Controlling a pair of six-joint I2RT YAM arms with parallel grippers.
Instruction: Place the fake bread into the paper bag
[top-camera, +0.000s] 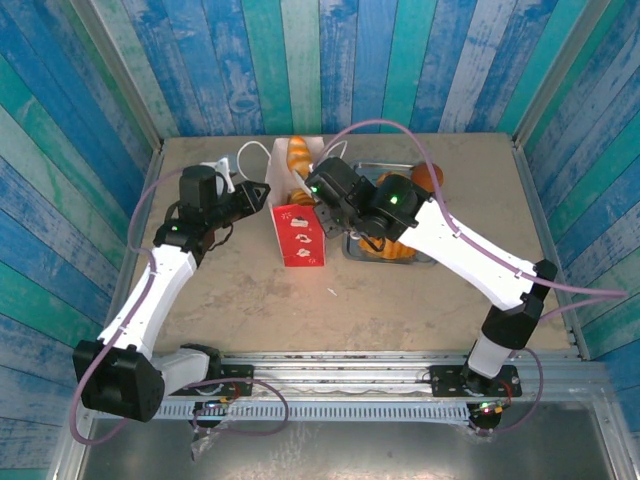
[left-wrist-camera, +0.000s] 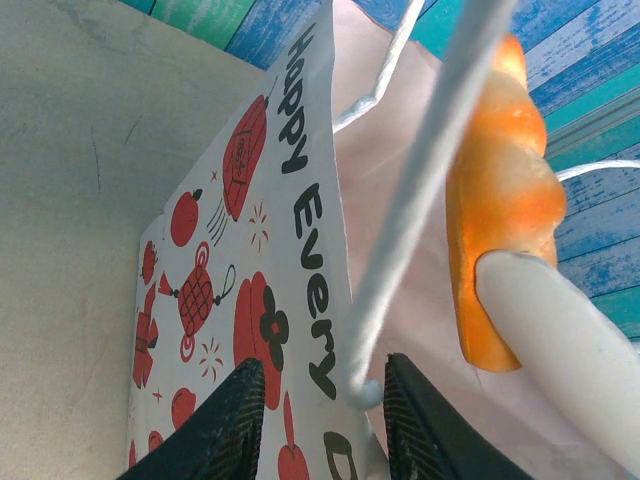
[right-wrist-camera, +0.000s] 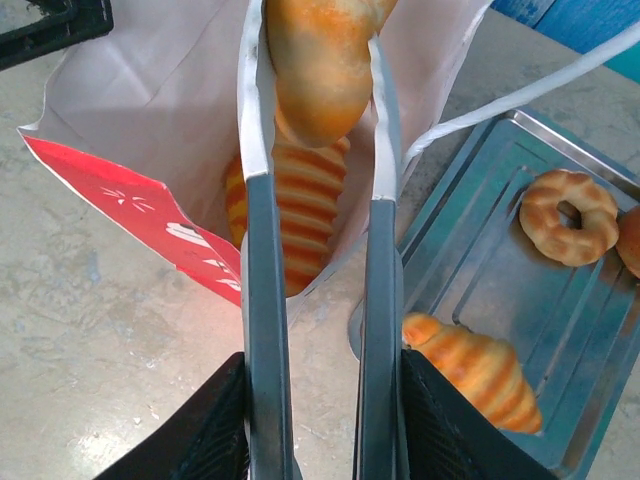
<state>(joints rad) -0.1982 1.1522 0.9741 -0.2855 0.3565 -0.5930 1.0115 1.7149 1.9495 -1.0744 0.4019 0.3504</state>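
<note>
The paper bag (top-camera: 299, 238) stands upright mid-table, white with red panels, its mouth open. My left gripper (top-camera: 258, 196) is at its left rim; in the left wrist view its fingers (left-wrist-camera: 228, 425) straddle the printed wall (left-wrist-camera: 240, 250) and a cord handle (left-wrist-camera: 420, 180) with a visible gap, partly shut. My right gripper (right-wrist-camera: 322, 420) is shut on metal tongs (right-wrist-camera: 258, 300). The tongs pinch a golden roll (right-wrist-camera: 318, 70) over the bag's mouth (top-camera: 298, 152). A striped croissant (right-wrist-camera: 295, 220) lies inside the bag.
A grey metal tray (right-wrist-camera: 480, 270) sits right of the bag, holding a ring-shaped piece (right-wrist-camera: 570, 215) and a croissant (right-wrist-camera: 475, 370). The top view shows more pastries on it (top-camera: 395, 250) and a brown bun (top-camera: 428, 178). Blue plank walls enclose the table.
</note>
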